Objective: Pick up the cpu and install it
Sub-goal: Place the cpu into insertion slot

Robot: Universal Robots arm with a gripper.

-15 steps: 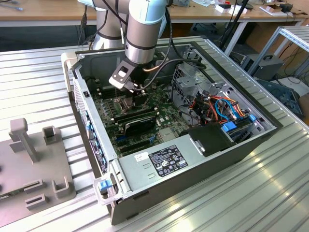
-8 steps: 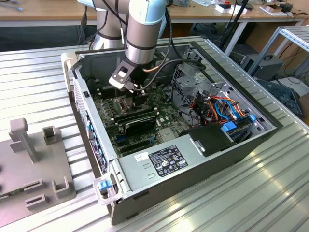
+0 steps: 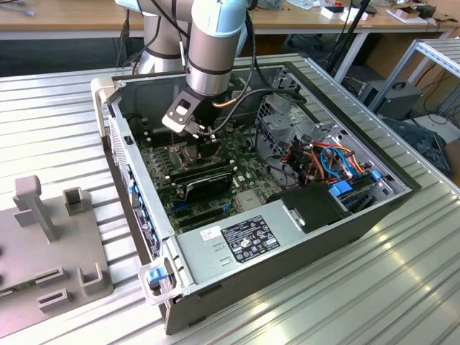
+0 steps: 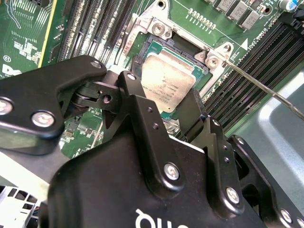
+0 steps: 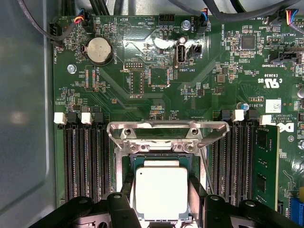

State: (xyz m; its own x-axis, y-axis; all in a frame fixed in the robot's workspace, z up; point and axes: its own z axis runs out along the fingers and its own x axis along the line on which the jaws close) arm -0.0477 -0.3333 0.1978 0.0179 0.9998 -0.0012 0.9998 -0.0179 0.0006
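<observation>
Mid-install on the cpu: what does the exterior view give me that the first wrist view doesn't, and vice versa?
Exterior view: the whole open computer case on the ribbed table, the grey power supply, coloured cables, and the arm reaching down into the case.
First wrist view: the cpu between the fingers, over the socket with its metal frame open, plus a coin battery and memory slots.
Both: the green motherboard and the gripper.
</observation>
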